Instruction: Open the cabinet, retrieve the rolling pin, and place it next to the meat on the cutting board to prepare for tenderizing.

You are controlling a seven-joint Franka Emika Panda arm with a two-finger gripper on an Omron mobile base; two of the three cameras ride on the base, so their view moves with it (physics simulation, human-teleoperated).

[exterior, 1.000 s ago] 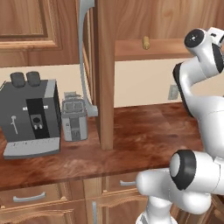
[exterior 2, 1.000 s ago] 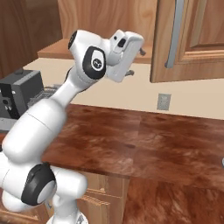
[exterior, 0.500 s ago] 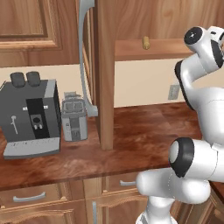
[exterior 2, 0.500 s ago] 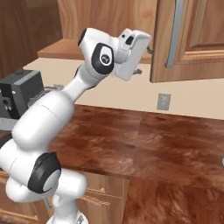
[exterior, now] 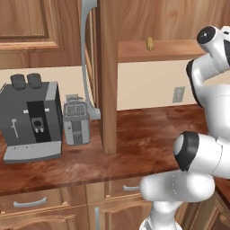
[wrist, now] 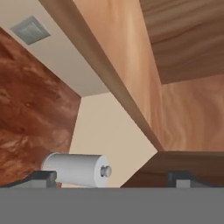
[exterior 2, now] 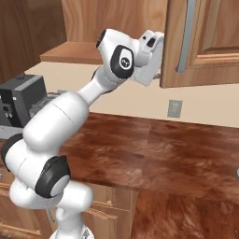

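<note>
**Up at the open cabinet, claw released**

Upper centre of the left base view, the rolling pin (exterior: 150,43) lies end-on on the cabinet (exterior: 108,76) shelf, door swung wide. Our claw (exterior 2: 156,74) hangs open at the shelf's edge, likely lining up; the tabletop (exterior 2: 177,154) leaves room beneath.

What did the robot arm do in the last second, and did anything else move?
The white arm's gripper swung right along the wall, its jaws wide, ending beside the open brown wooden cabinet door. It grabbed nothing. The small tan rolling pin stayed on the shelf; the grey coffee machine stayed put.
</note>
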